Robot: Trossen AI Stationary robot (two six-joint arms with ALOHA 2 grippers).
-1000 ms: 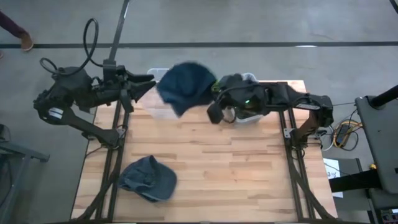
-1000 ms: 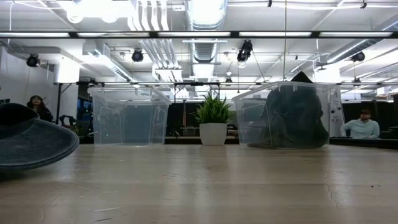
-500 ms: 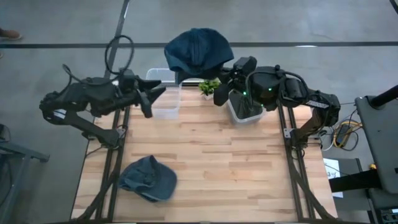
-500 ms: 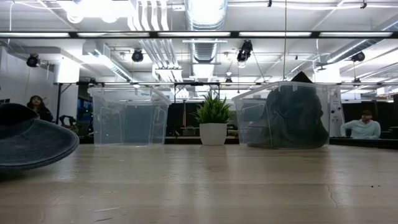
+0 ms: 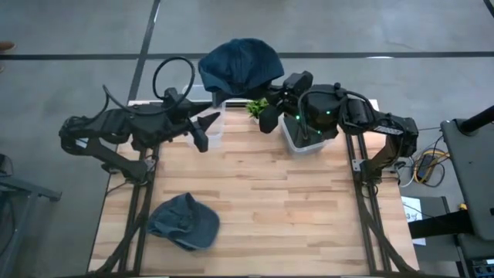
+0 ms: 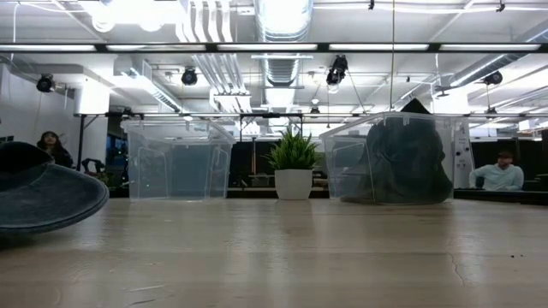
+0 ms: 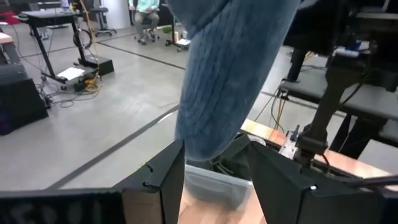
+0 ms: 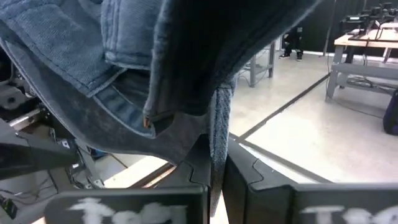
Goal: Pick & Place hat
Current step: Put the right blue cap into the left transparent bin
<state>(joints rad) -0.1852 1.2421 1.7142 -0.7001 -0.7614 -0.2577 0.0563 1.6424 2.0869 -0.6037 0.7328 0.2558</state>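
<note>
Denim hat (image 5: pixel 238 65) pinched by right gripper (image 5: pixel 265 116), far edge | left gripper (image 5: pixel 208 130) fingers part open, empty, over left bin (image 5: pixel 218 127) | second hat (image 5: pixel 184 222) near-left

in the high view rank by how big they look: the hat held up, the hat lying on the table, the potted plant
1. held dark blue hat, though it hangs nearer the camera in the right pincer, which may enlarge it
2. denim hat on the table, not much smaller
3. potted plant, clearly smallest
</note>
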